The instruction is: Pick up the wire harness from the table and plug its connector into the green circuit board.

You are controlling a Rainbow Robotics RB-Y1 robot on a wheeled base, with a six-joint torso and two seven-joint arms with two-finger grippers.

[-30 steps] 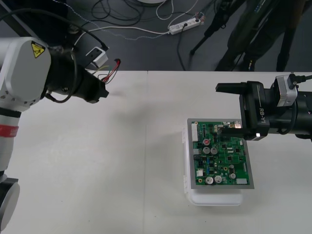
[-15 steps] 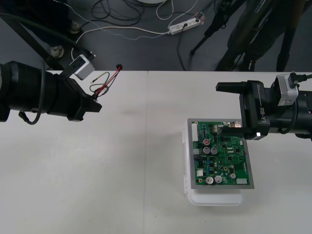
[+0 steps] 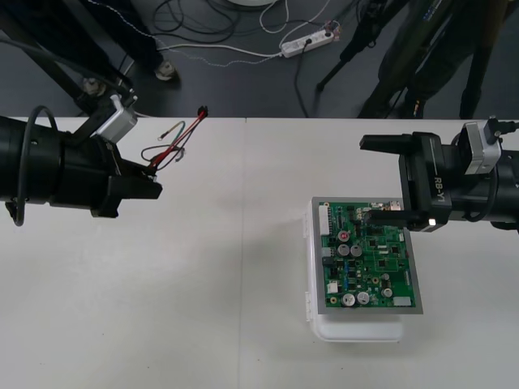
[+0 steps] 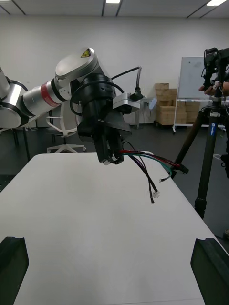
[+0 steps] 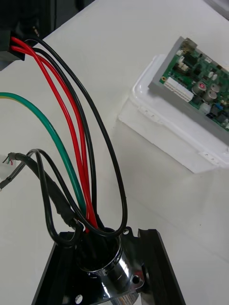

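Evidently the left gripper (image 3: 146, 186), at ten o'clock, clamps the harness (image 3: 172, 144) by its socket (image 5: 109, 269) — plug (image 3: 202, 110) free for the board (image 3: 369, 263); the right gripper (image 3: 388, 181) waits, jaws spread.

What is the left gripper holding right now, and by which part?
The left gripper holds the wire harness by its round metal socket, clamped between its fingers.

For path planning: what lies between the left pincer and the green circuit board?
Bare table between left pincer and green circuit board, per the front view.
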